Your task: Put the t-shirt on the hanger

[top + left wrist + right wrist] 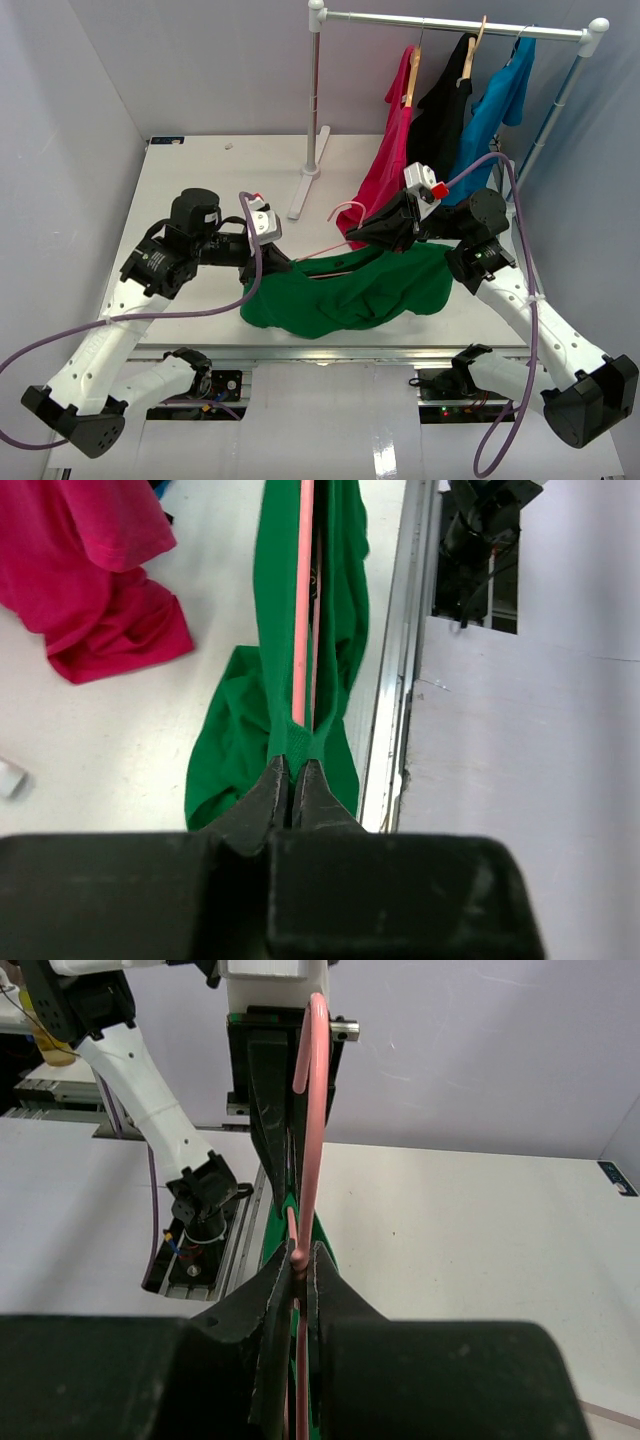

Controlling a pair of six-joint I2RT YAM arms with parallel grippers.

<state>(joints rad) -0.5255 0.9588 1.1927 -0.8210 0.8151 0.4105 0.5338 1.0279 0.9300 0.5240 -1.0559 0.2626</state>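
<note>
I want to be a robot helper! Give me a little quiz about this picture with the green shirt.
1. True or false: the right gripper is shut on the pink hanger.
2. What colour is the t-shirt that the left gripper pinches? A red, B green, C blue.
3. How many shirts hang on the rail at the back?

Key: 1 true; 2 B; 3 three.
</note>
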